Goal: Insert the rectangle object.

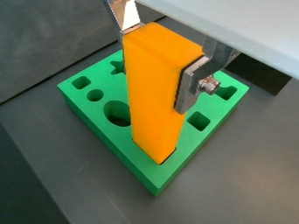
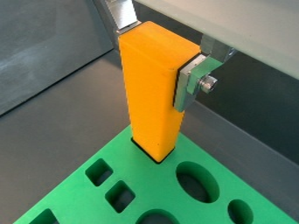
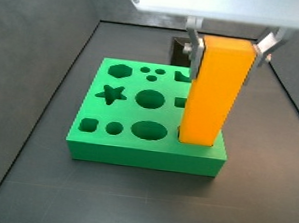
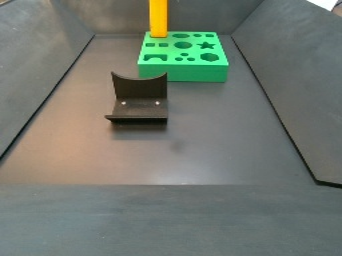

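Note:
My gripper (image 1: pixel 158 52) is shut on the top of the rectangle object (image 1: pixel 158 87), a tall orange-yellow block held upright. Its silver fingers (image 1: pixel 191 83) press on two opposite faces. The block's lower end stands in a rectangular slot near a corner of the green board (image 1: pixel 152 175), with a thin dark gap around its base in a wrist view (image 2: pixel 155 96). In a side view the block (image 3: pixel 215 90) rises from the board (image 3: pixel 148 156) under the gripper (image 3: pixel 228 36). In a side view the block (image 4: pixel 159 17) stands on the board (image 4: pixel 187 68) at the far end; the gripper is out of frame there.
The board has several other shaped holes, among them a star (image 3: pixel 111 92) and circles (image 3: pixel 150 99). The dark fixture (image 4: pixel 136 98) stands on the floor in front of the board. Dark walls enclose the floor on the sides.

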Controlling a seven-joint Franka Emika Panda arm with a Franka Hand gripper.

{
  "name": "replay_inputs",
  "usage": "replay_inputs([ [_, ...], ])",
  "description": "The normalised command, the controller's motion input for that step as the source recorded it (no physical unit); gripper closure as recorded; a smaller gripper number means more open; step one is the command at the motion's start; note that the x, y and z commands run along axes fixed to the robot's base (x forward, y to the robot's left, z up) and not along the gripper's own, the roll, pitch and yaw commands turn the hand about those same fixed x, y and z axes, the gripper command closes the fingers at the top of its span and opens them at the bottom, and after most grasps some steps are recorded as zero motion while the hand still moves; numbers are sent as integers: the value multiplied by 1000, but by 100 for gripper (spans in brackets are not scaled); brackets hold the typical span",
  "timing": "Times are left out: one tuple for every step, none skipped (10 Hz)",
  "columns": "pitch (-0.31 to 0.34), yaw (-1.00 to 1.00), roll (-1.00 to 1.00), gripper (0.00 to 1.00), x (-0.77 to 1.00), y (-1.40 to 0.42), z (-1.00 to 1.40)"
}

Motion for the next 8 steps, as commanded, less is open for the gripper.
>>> replay_inputs([
  [199,-66,97,100,360,0,-311],
  [179,-9,117,100,251,0,-334],
  [157,0,111,100,249,-3,-420],
  [140,0,64,100,271,-20,-489],
  [39,-26,0,100,140,-14,-414],
  [-21,0,-126,100,40,0,-314],
  [-97,0,-114,100,0,0,-223],
  [-194,0,-83,100,0,0,-417],
])
